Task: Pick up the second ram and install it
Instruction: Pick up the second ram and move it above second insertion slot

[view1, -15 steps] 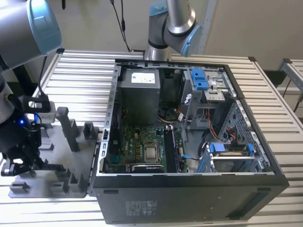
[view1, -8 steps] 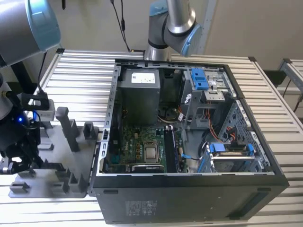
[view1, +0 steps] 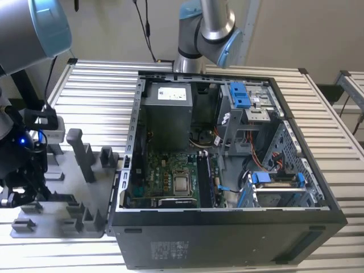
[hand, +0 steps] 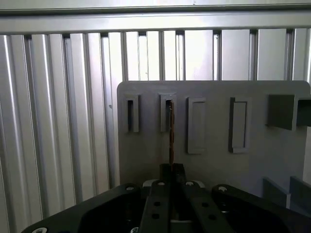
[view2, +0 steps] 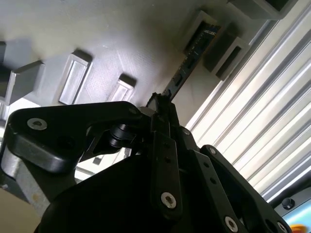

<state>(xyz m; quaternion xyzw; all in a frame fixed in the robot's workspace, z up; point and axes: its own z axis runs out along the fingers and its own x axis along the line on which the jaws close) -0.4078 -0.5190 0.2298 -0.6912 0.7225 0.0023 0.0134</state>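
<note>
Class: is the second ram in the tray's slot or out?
Out: the second ram has its far end above a slot of the grey tray; the end effector grips its near end.

In the first wrist view, the near end of the second ram (hand: 170, 131) is hidden between the closed fingers of the gripper (hand: 171, 167). The stick is seen edge-on, so its chips cannot be made out. In the exterior view, the gripper is cut off at the exterior view's left edge, and part of the grey tray (view1: 68, 185) is covered by it.
</note>
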